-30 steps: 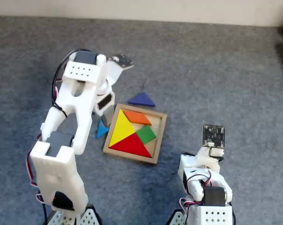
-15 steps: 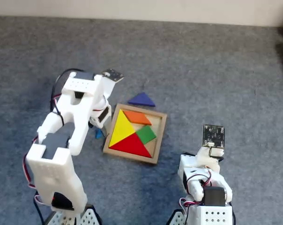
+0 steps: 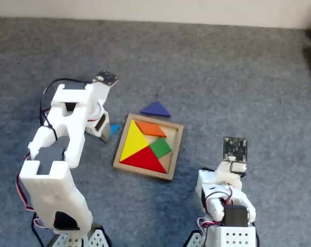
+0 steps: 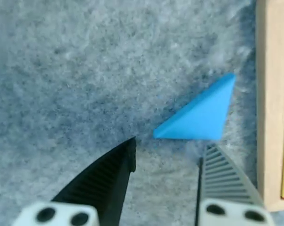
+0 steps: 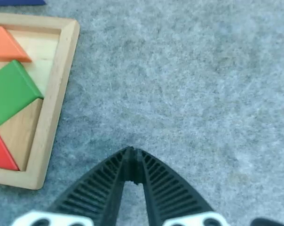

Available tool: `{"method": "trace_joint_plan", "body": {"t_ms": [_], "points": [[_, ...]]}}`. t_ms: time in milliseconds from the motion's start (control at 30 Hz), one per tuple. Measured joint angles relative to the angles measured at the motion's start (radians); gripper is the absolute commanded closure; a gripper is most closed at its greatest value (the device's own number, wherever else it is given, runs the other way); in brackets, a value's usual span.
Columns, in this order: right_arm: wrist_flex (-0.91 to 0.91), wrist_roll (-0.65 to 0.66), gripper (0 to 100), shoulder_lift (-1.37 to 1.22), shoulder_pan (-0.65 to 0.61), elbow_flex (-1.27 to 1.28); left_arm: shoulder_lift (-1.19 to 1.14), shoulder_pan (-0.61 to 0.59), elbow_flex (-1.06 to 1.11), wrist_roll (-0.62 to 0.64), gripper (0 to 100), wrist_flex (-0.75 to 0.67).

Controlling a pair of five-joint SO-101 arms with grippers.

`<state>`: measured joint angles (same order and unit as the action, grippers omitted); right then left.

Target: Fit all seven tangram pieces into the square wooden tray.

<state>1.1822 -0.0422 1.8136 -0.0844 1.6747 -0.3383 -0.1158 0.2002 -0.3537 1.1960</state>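
Claw of the left gripper (image 4: 170, 146) hangs released just short of the light-blue triangle (image 4: 201, 117) on carpet (image 4: 85, 70) beside the wooden tray (image 4: 269, 94); it should straddle the piece squarely before clenching.

The whole table (image 3: 238, 62) is overlooked from high above. Each wrist view is pointed closely downward, and the tray (image 3: 177, 152) rim is shared by all three.

Hand (image 4: 170, 144) spread apart near blue triangle (image 4: 201, 117); wooden tray (image 4: 269, 94) just beside triangle.
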Motion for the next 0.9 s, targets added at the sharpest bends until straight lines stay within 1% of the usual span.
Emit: {"method": "trace_joint_plan", "body": {"t_ms": [67, 133, 267, 367, 467, 667, 900], "points": [[0.0, 0.0, 98.7, 0.0, 0.0, 0.0, 0.0, 0.0, -0.015, -0.006, 79, 0.014], [0.0, 0.0, 98.7, 0.0, 0.0, 0.0, 0.0, 0.0, -0.049, -0.037, 79, 0.058], [0.0, 0.0, 98.7, 0.0, 0.0, 0.0, 0.0, 0.032, -0.153, -0.163, 78, 0.167], [0.0, 0.0, 98.7, 0.0, 0.0, 0.0, 0.0, 0.051, -0.215, -0.281, 71, 0.199], [0.0, 0.0, 98.7, 0.0, 0.0, 0.0, 0.0, 0.048, -0.247, -0.362, 70, 0.206], [0.0, 0.0, 98.7, 0.0, 0.0, 0.0, 0.0, 0.052, -0.256, -0.479, 70, 0.207], [0.0, 0.0, 98.7, 0.0, 0.0, 0.0, -0.118, 0.052, -0.279, -0.496, 70, 0.153]]}}
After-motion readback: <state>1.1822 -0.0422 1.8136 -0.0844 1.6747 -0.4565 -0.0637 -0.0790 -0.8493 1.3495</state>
